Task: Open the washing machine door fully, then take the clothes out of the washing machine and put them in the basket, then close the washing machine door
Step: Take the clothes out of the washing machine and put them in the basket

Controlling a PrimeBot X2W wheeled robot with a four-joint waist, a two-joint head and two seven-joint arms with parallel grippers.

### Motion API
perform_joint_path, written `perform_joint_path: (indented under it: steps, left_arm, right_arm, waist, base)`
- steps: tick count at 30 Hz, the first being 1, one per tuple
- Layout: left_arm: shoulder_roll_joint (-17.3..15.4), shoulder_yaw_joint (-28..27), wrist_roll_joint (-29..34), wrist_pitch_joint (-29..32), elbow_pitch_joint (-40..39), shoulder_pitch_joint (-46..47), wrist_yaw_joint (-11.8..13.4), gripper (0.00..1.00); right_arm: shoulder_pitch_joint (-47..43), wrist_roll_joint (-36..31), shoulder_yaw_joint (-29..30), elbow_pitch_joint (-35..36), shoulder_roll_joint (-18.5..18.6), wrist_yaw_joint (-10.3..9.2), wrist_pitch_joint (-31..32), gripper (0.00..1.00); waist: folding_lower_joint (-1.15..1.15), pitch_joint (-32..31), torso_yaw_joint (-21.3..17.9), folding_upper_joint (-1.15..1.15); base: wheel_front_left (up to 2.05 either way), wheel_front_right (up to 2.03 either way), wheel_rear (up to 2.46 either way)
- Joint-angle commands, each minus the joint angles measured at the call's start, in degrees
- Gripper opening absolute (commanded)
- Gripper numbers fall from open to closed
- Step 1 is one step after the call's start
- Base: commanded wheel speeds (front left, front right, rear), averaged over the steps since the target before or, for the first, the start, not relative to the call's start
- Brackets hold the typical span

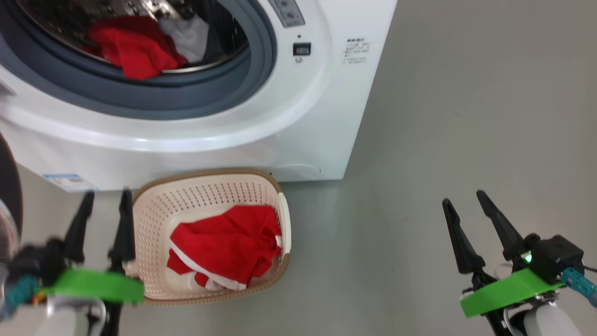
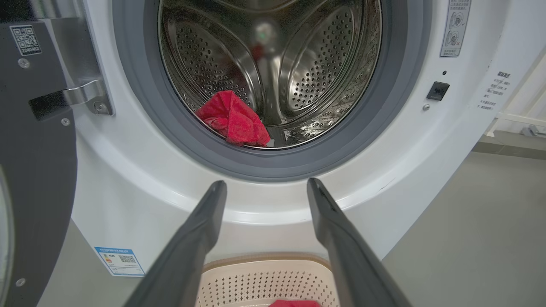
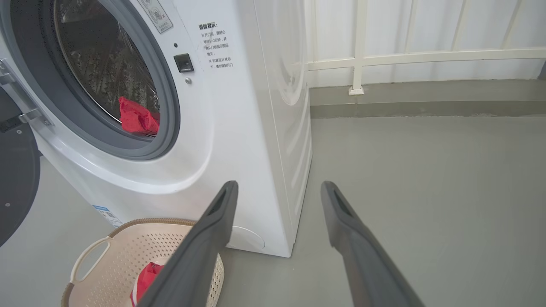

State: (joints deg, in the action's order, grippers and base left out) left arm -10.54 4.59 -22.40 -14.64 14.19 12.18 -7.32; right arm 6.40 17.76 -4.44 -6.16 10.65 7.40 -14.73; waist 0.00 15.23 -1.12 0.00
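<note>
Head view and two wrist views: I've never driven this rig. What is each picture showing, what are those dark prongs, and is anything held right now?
The head view looks down from the robot's head; each wrist view looks along that arm's own fingers. The dark prongs are its grippers: the left gripper at lower left, the right gripper at lower right, both open and empty. The white box is the washing machine, its door swung open on the left. One red garment lies in the basket on the floor before the machine; another red piece lies in the drum.
</note>
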Motion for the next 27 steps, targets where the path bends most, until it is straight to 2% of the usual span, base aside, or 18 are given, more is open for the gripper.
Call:
perform_joint_path:
  steps: [1, 7, 13, 27]
  left_arm:
    - [-2.5, -1.1, -1.0, -0.4, 0.8, 4.7, -0.2, 1.0]
    - [-5.1, 1.1, -2.4, 0.2, 10.4, 17.2, -0.2, 1.0]
    - [-6.9, 4.9, -5.1, 3.7, 19.6, 30.4, -0.2, 1.0]
    - [-10.1, 11.6, -9.4, 7.5, 38.6, 52.2, -0.2, 1.0]
  right_arm:
    - [1.6, -0.3, -1.2, 1.6, 0.0, 0.09, -0.3, 1.0]
    - [4.1, -1.1, -1.3, 2.1, -1.3, 0.09, -0.3, 1.0]
    - [6.2, -1.8, -1.3, 2.5, -2.2, 0.09, -0.3, 1.0]
    - [10.6, -2.5, -3.3, 2.6, -3.6, 0.09, -0.3, 1.0]
  waist:
    - [0.0, 2.8, -0.2, 0.0]
    - [0.0, 7.0, -0.9, 0.0]
    - [0.0, 10.7, -1.5, 0.0]
    - [0.0, 16.1, -4.3, 0.0]
  base:
    - [0.0, 0.0, 0.0]
    - [0.0, 0.0, 0.0]
    - [0.0, 0.0, 0.0]
    - [0.0, 0.0, 0.0]
